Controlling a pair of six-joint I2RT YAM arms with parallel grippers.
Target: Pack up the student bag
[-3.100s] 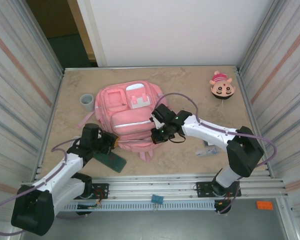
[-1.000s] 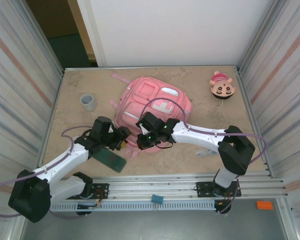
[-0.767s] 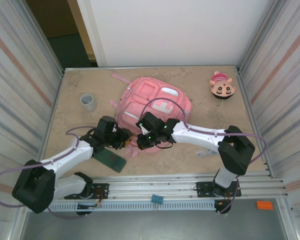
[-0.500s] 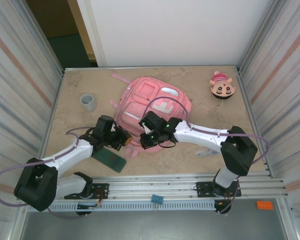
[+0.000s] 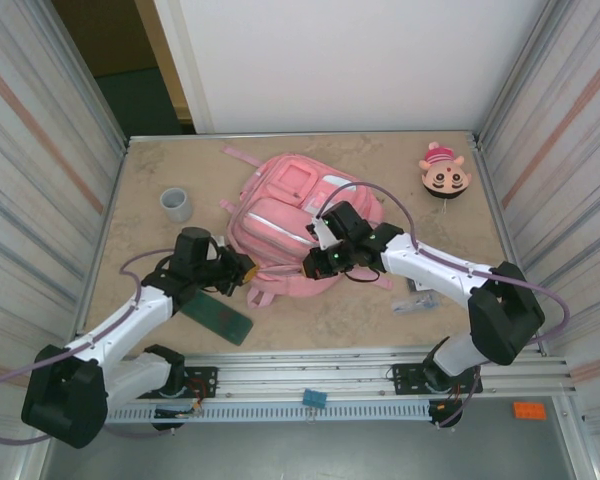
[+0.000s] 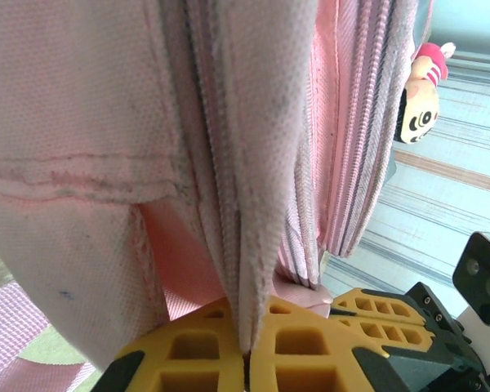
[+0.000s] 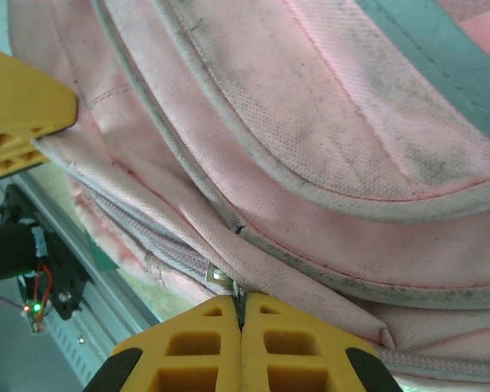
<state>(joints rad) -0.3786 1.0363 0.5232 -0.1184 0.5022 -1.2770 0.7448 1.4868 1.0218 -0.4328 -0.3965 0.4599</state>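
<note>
Top view: the pink bag (image 5: 280, 215) lies mid-table (image 5: 360, 320), pockets up (zips look shut). A grey cup (image 5: 175, 204) stands to its left, contents unclear.

Left wrist: the left gripper (image 6: 245, 359) pinches the bag's fabric edge.

Right wrist: the right gripper (image 7: 241, 318) is clamped on a zip pull.

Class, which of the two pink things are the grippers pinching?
The large student bag, mid-table; the small plush lies untouched in the far right corner.

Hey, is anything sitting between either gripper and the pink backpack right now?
Nothing visible does. The left gripper is closed on a fold of the backpack along its near edge, and the right gripper on a zip pull there. The cup and the plush toy sit off to the sides, apart from it.
</note>
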